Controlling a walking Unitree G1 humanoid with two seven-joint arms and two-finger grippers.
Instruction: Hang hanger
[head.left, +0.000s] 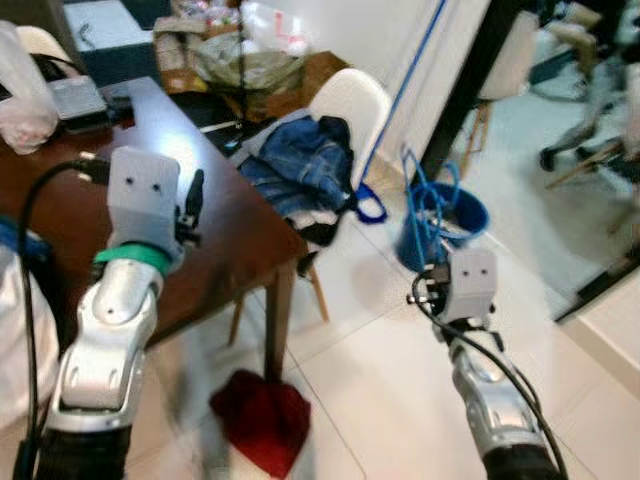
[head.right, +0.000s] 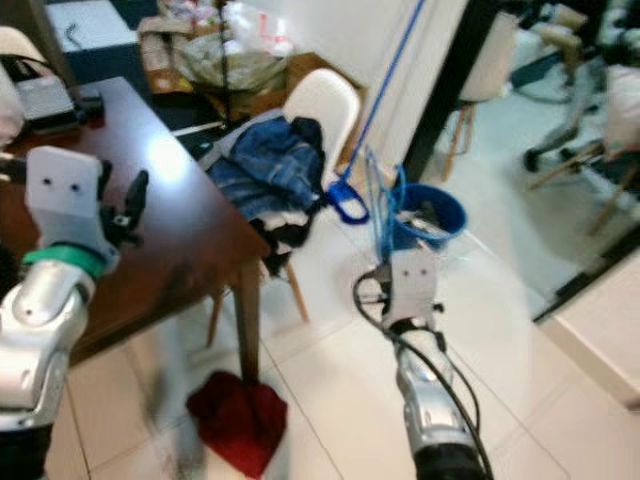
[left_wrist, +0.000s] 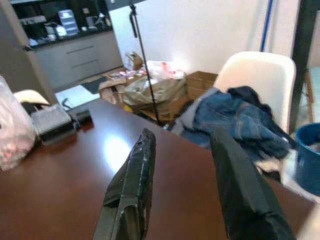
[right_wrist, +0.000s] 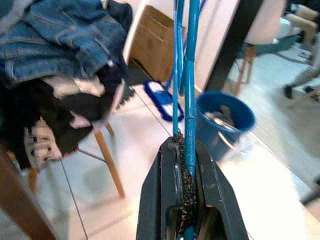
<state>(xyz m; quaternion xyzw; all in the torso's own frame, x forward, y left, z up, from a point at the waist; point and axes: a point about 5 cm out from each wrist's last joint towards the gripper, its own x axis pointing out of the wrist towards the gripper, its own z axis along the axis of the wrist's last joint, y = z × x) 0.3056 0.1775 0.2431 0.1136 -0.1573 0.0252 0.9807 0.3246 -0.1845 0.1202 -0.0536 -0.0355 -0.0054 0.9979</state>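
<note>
A blue hanger is pinched between the black fingers of the right gripper, jaws closed tight on its thin wire. In the head views it's held up over the white tiled floor, on the side of the blue bucket nearer the robot, its wire rising in front of the bucket's rim. The bucket is parked on the tiles by a dark door frame, with some stuff inside that can't be made out.

Just beside the bucket, a blue flat mop head is lying on the floor, its blue pole leaned up along the white wall. Past the mop from the bucket, a white chair with wooden legs is piled with a denim jacket and darker clothes underneath. The chair is tucked against the corner of a dark brown wooden table, pretty glossy, with glare on it.

The left gripper is held over that tabletop, fingers spread apart, nothing between them. Farther along the table from the bucket a grey boxy thing and a clear plastic bag can be seen. A red cloth is crumpled on the tiles by the table leg. Behind the chair, cardboard boxes and a stuffed bag are heaped against the wall, with a thin black stand rising in front.
</note>
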